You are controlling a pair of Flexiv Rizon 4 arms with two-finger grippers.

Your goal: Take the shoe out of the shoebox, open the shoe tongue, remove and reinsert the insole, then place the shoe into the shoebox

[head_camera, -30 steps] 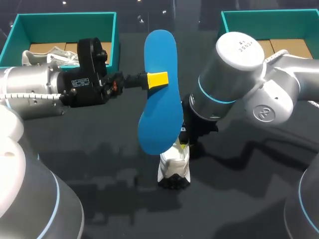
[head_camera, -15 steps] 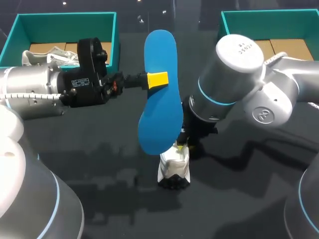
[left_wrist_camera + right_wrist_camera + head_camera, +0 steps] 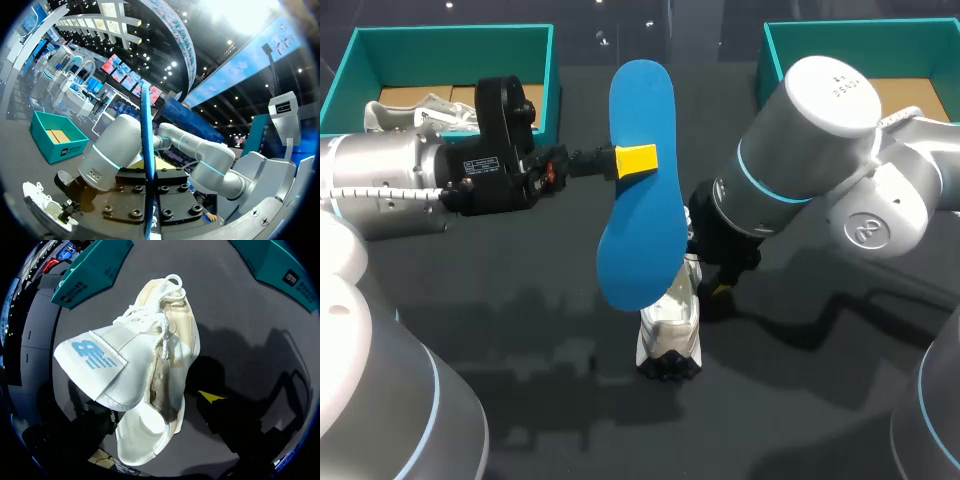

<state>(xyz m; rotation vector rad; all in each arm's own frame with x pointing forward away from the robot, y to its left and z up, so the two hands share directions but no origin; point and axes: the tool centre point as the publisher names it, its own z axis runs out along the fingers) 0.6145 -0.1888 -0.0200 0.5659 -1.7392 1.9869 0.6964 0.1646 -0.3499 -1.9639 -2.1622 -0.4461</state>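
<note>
Change: the right arm has swung a little to the right; its yellow tip now shows just right of the shoe (image 3: 668, 325) instead of over it.
Right gripper (image 3: 156, 426): fingers spread, one on each side of the shoe's opening, gripping nothing.
Left gripper (image 3: 636, 160): clamped on the blue insole (image 3: 640, 230), held upright above the middle of the table (image 3: 520, 400), unmoved.
Shoe: on the table near the middle, tongue (image 3: 100, 365) folded open, well apart from the shoebox (image 3: 450, 40) at far left.
Meaning: the insole is out and the opening looks clear, so reinsertion is probably next.

My dark table (image 3: 520, 390) holds a white shoe (image 3: 669, 335) near the middle, a left teal box (image 3: 450, 35) and a right teal box (image 3: 860, 32) at the back.
</note>
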